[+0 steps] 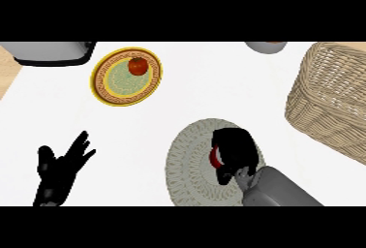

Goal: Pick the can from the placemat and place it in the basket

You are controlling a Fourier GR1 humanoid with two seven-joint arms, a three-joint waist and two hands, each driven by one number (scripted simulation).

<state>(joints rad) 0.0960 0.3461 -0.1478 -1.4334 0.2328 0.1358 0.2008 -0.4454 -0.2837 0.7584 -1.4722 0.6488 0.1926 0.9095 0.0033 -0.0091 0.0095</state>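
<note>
The right hand [235,154] curls over the can [215,158], which stands on the round placemat [191,160], gripping for a lift toward the basket [330,97] far right; the left hand [63,167] rests open, near left on the surface [214,92]

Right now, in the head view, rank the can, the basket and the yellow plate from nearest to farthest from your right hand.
1. The can: on the placemat, with the right hand curled over it, only a red edge showing.
2. The basket: up and to the right, at the right edge.
3. The yellow plate: far upper left, holding a tomato.
</note>
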